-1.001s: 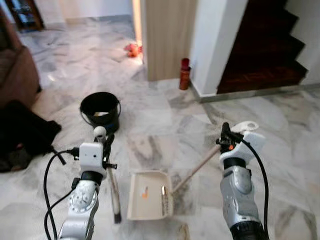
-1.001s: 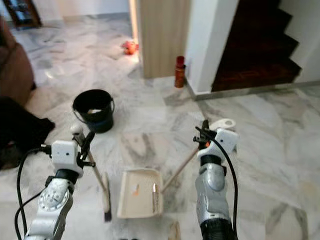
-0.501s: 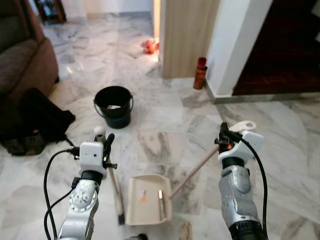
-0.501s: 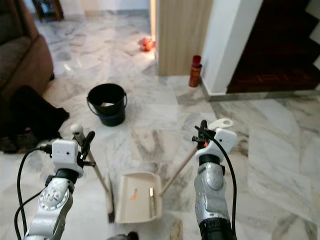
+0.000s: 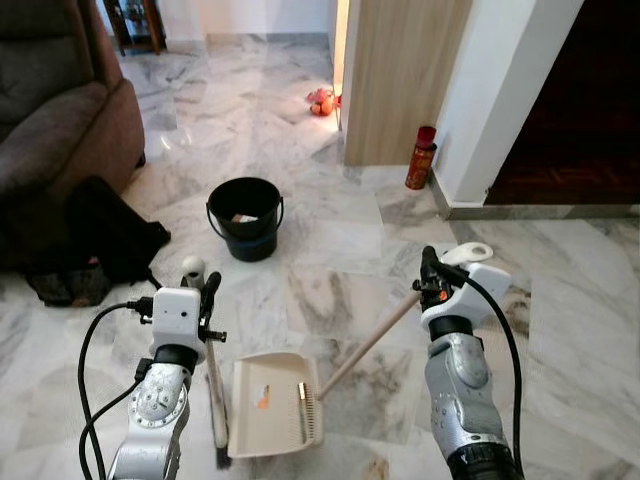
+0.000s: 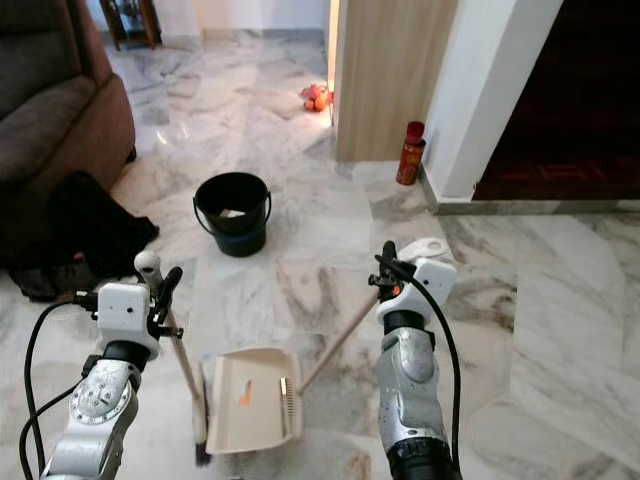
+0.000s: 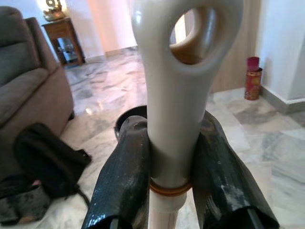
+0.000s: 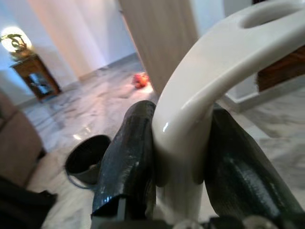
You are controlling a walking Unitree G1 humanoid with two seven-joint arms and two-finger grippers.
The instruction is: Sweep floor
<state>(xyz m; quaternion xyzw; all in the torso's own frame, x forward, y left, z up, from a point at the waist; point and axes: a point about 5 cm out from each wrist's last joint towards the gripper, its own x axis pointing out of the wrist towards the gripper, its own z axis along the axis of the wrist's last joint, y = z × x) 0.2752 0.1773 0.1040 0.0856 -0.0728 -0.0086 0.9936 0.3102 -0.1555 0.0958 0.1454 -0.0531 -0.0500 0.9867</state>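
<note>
Broom (image 5: pixel 212 385) upright — dustpan (image 5: pixel 268 407) handle slanting (rightward).

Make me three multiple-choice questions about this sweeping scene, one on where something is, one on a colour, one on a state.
1. Where is the dustpan?
A. on the floor between the arms
B. inside the bucket
C. on the sofa

2. What colour is the bucket?
A. white
B. black
C. red

3. What is the left gripper doing?
A. hanging open
B. shut on the bucket rim
C. shut on the broom handle

Answers: 1 A, the head views show it flat on the marble ahead. 2 B, it is black all over. 3 C, the wrist view shows both fingers pressed against the handle.
</note>
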